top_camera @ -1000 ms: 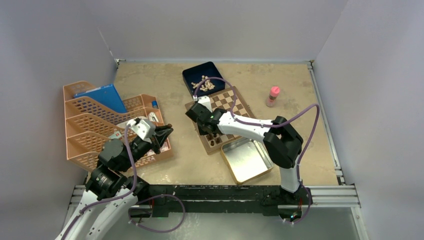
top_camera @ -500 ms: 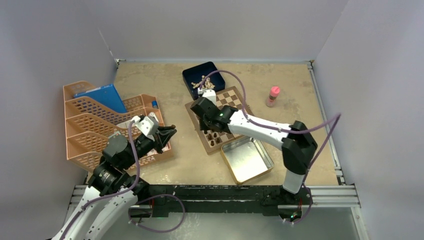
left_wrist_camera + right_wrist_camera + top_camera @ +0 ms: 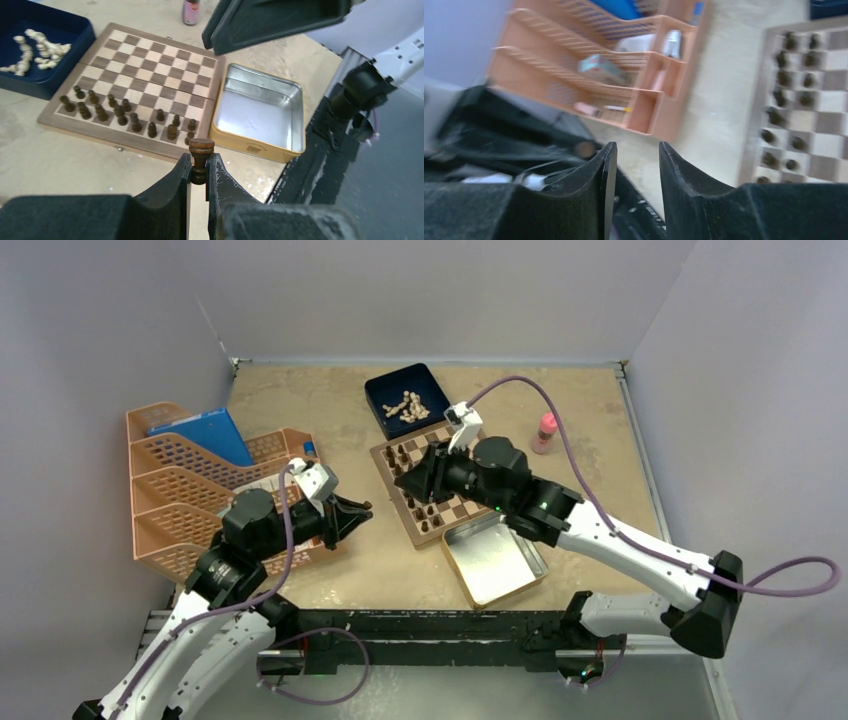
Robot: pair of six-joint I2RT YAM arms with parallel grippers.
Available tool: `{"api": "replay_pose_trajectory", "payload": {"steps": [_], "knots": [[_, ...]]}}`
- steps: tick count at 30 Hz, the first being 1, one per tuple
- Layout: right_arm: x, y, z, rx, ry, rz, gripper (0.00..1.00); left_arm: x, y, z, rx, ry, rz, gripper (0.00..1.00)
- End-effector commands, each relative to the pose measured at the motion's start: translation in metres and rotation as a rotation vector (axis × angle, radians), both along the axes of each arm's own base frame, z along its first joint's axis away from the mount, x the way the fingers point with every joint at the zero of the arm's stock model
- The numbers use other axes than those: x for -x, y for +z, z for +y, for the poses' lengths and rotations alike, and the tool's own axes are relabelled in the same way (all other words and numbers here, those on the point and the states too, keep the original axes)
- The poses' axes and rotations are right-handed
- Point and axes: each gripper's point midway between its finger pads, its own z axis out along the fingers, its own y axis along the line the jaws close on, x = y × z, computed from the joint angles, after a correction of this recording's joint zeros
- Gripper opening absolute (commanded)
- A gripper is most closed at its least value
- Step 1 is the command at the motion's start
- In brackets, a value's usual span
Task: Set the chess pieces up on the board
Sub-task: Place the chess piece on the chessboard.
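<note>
Task's own thing first: the dark chess pieces (image 3: 135,120) stand in two rows along one edge of the board (image 3: 165,65), the edge nearest the left arm. The rows look close to full (exact count is shaky, the pieces are tiny and some overlap). The rest of the board's squares are bare.

One more dark chessman (image 3: 201,149) is off the board, pinched upright in the left gripper (image 3: 200,162), jaws closed tight on its stem. It hangs over the bare surface (image 3: 50,155), short of the board's near edge. It has a flat crown, maybe a rook.

The right gripper (image 3: 636,150) has its jaws a narrow way apart with nothing between them, and it hovers by the occupied edge of the board.

The silver tin (image 3: 250,142) just beside the board shows no pieces inside. The cream chessmen (image 3: 37,50) lie in the blue box (image 3: 50,85).

We judge the setup about half done. What is left is to place the held chessman and all the cream ones; we cannot tell which square is free.
</note>
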Motion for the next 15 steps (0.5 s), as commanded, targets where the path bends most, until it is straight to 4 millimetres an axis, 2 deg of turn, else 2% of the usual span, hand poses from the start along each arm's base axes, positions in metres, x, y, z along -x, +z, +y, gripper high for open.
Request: {"api": "replay_pose_trajectory", "payload": {"steps": [1, 7, 15], "knots": [[0.04, 0.063, 0.023, -0.283, 0.239, -0.038, 0.4, 0.017, 0.021, -0.015, 0.016, -0.155, -0.036, 0.0], [0.06, 0.055, 0.037, -0.338, 0.359, 0.059, 0.42, 0.021, 0.022, -0.027, -0.009, -0.269, -0.064, 0.0], [0.071, 0.017, 0.04, -0.277, 0.399, 0.187, 0.43, 0.014, 0.023, -0.032, -0.023, -0.278, -0.074, 0.0]]}}
